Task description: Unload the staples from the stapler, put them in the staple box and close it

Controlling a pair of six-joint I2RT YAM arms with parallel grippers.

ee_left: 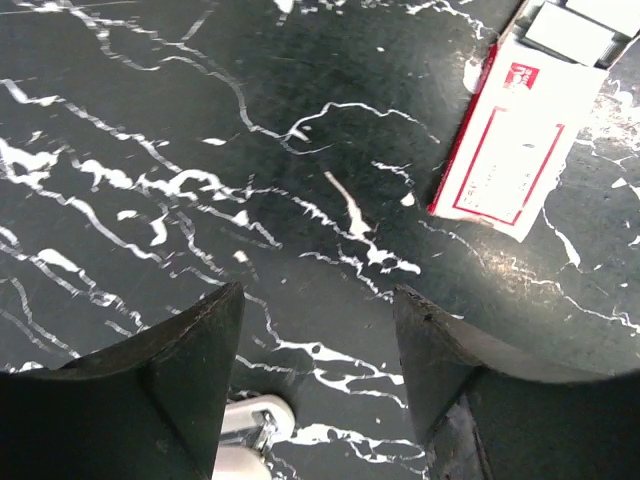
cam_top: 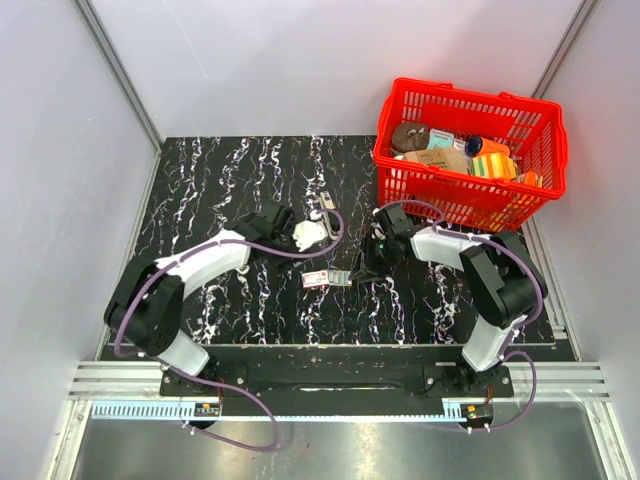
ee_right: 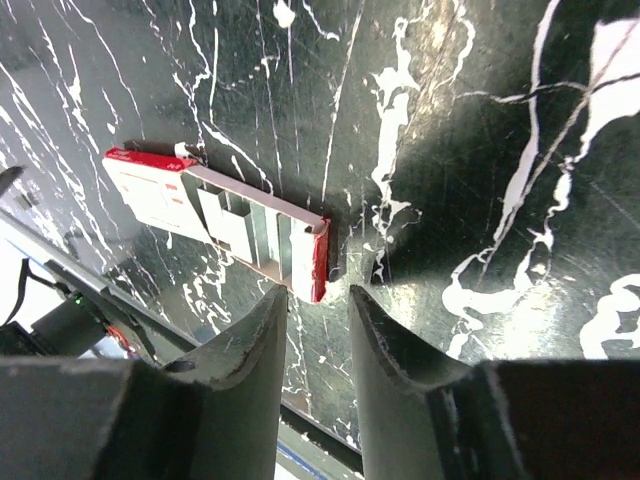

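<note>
The white stapler [cam_top: 309, 233] lies on the black marble table, with a thin grey metal part [cam_top: 325, 204] reaching out from its far side. My left gripper [cam_top: 294, 236] is right at it, open and empty. In the left wrist view only the stapler's white end [ee_left: 245, 440] shows, beside the left finger [ee_left: 190, 370]. The small red-and-white box [cam_top: 316, 279] lies mid-table with its tray [ee_right: 262, 235] slid out. My right gripper [ee_right: 318, 310] hovers just beside the tray's red end, jaws slightly apart with nothing between them. I see no loose staple strip clearly.
A red basket [cam_top: 540, 125] with several items stands at the back right, close behind my right arm. The red-and-white box also shows at the upper right of the left wrist view [ee_left: 510, 150]. The table's near edge [ee_right: 330, 440] runs well away from the right fingers.
</note>
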